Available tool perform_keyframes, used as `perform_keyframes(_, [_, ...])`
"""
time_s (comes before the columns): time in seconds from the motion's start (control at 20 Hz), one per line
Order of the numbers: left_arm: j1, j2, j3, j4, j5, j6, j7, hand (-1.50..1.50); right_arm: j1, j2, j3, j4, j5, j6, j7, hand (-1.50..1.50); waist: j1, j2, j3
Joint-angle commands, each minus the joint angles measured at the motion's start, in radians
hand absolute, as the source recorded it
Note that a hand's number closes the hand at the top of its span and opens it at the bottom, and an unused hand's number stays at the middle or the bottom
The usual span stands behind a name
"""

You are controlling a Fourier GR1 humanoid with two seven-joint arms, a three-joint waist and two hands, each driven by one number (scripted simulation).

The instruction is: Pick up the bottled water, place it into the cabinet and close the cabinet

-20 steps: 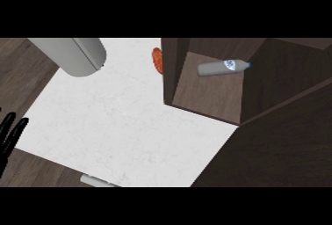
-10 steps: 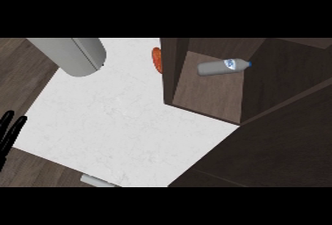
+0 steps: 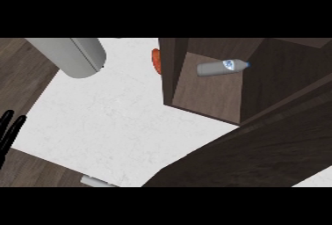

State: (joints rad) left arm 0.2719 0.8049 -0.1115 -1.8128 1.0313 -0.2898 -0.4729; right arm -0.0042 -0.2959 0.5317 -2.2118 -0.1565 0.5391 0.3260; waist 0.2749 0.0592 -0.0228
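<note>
The bottled water (image 3: 221,67) lies on its side inside the open cabinet (image 3: 207,94) at the worktop's (image 3: 110,123) far right corner, cap pointing right. The left hand (image 3: 9,132) shows at the view's left edge beside the worktop's left edge, fingers straight and holding nothing, well apart from the bottle. An orange object (image 3: 156,60) sits just beside the cabinet's left wall.

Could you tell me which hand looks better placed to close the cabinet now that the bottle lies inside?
Cannot say: only the left hand shows, resting open at the view's left edge, far from the cabinet holding the bottled water.
</note>
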Motion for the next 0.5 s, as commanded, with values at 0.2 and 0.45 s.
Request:
perform_keyframes(0.2, [-0.007,0.008,0.02,0.027,0.008,-0.004,0.005,-1.5,-0.235,0.163,-0.03,0.238,-0.004,-0.103,0.167,1.5,-0.021,-0.007,0.007])
perform_keyframes(0.45, [0.005,-0.014,0.012,0.036,0.017,-0.004,-0.003,-1.5,-0.418,0.277,-0.112,0.404,0.022,-0.191,0.214,1.5,-0.031,-0.016,0.01])
